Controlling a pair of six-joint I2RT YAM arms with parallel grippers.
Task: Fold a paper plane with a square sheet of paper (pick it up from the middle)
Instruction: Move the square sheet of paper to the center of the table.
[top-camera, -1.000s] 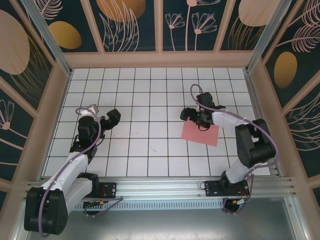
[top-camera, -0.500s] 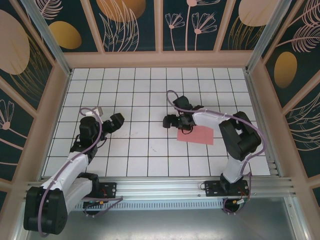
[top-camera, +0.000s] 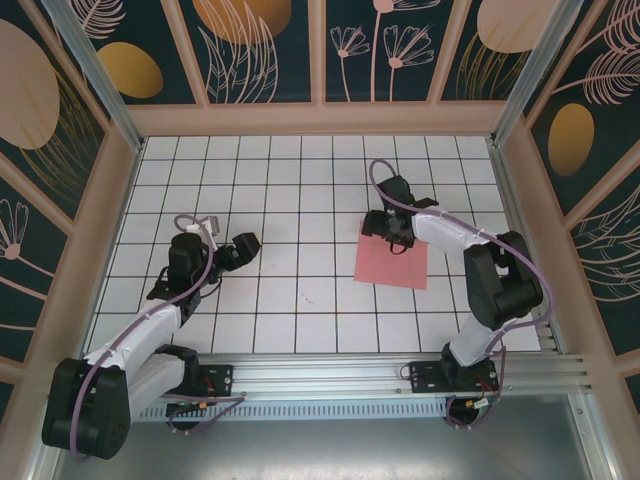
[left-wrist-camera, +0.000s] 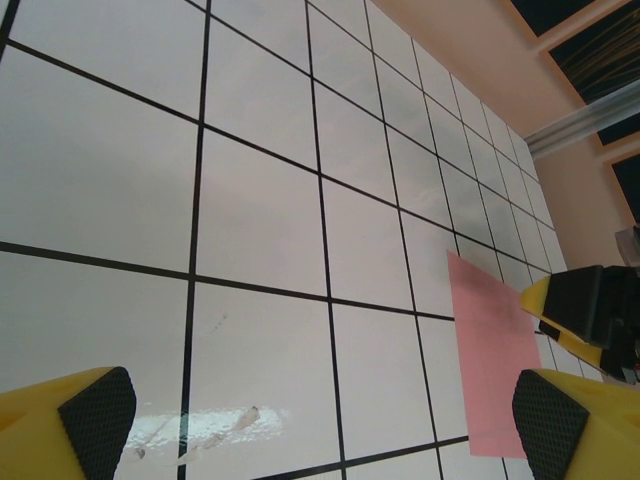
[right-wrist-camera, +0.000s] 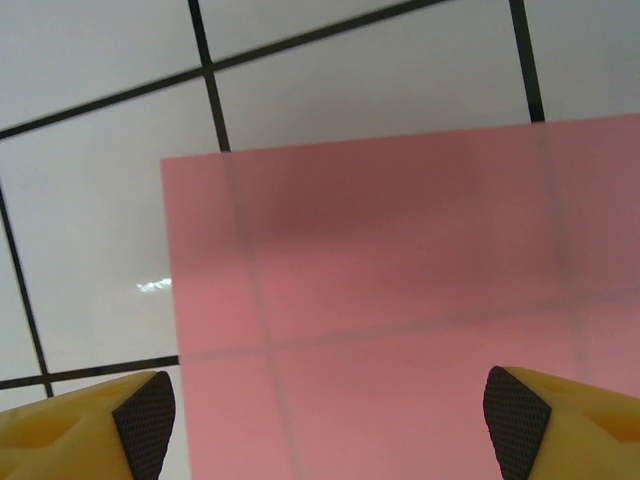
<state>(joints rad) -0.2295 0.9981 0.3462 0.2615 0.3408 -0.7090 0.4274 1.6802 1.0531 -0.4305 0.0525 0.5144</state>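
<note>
Left tool (top-camera: 243, 247), near-left on the table (top-camera: 280, 190): jaws wide apart, nothing between the pads, hanging over bare white tiles. In its wrist view the tool (left-wrist-camera: 320, 430) faces across the grid toward the pink sheet, well apart from it.

Square sheet of paper (top-camera: 392, 265): lies flat on the table, right of centre, slightly askew to the grid lines.
- Handling, as judged: very light and limp. It looks thin enough that the black grid lines ghost through it in the right wrist view (right-wrist-camera: 400, 300).
- No stiffness to lever against. Pinched at one edge it would likely droop or slide on the glossy tile rather than lift.
- It creases readily, which suits folding, but a stray pinch mark would not come out.
- Hold: the task asks for the middle. The pads probably have to press down and draw together to bunch up a ridge, since no edge is raised to get under.
- Look: plain salmon pink, unmarked, clean straight edges and a sharp corner. No crease or curl seen.

Right tool (top-camera: 392, 228), farther back: above the sheet's far edge, jaws standing open, gripping nothing. In its own camera the tool (right-wrist-camera: 330, 412) straddles the paper, one dark pad off the sheet's edge over tile, the other over the pink.
</note>
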